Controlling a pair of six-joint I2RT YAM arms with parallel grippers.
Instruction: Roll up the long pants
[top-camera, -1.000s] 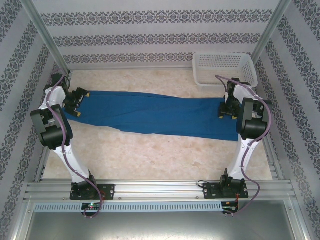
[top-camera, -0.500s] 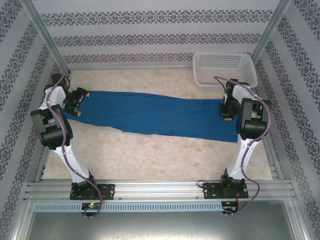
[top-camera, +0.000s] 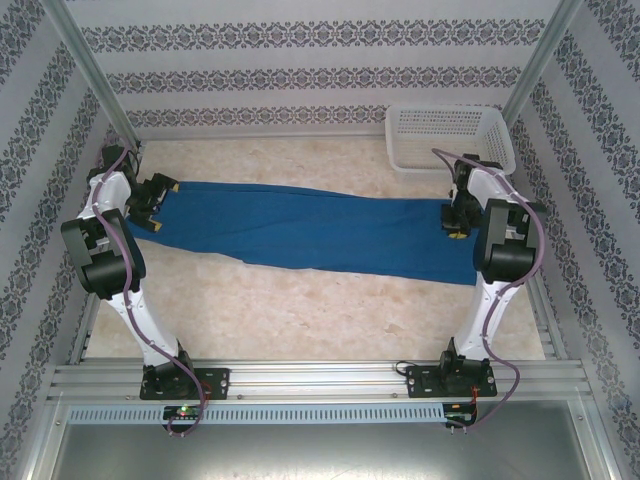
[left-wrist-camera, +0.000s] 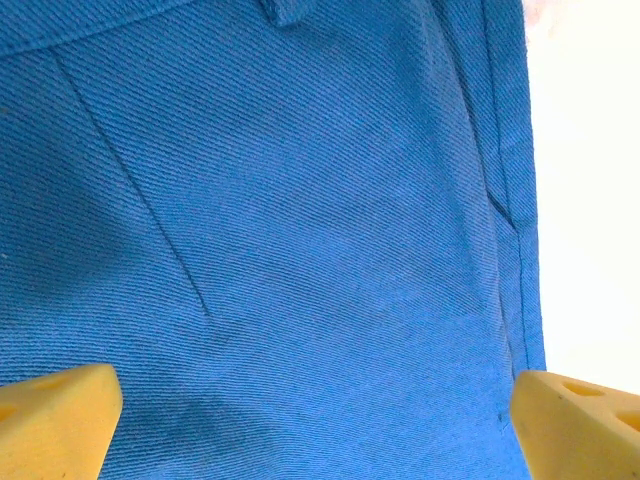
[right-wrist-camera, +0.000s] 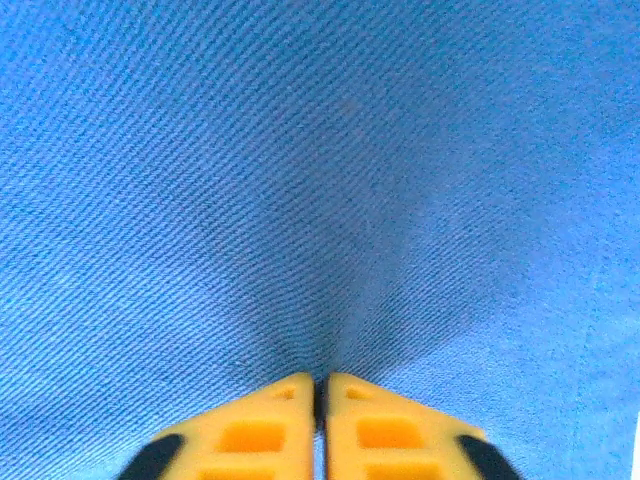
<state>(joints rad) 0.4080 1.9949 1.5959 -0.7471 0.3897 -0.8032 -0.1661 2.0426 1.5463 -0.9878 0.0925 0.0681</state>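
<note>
Royal-blue long pants (top-camera: 300, 230) on table (top-camera: 300, 315), right end hidden behind arm (top-camera: 505, 245), right gripper (right-wrist-camera: 322, 385) pinching fabric, left gripper (left-wrist-camera: 315, 400) gaping wide, fingers (left-wrist-camera: 60, 420) cropped.

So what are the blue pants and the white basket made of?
The long pants look like woven cloth, matte: fine diagonal ribs show up close, maybe cotton twill. The white basket looks like moulded plastic, its walls an even grid of holes.
</note>
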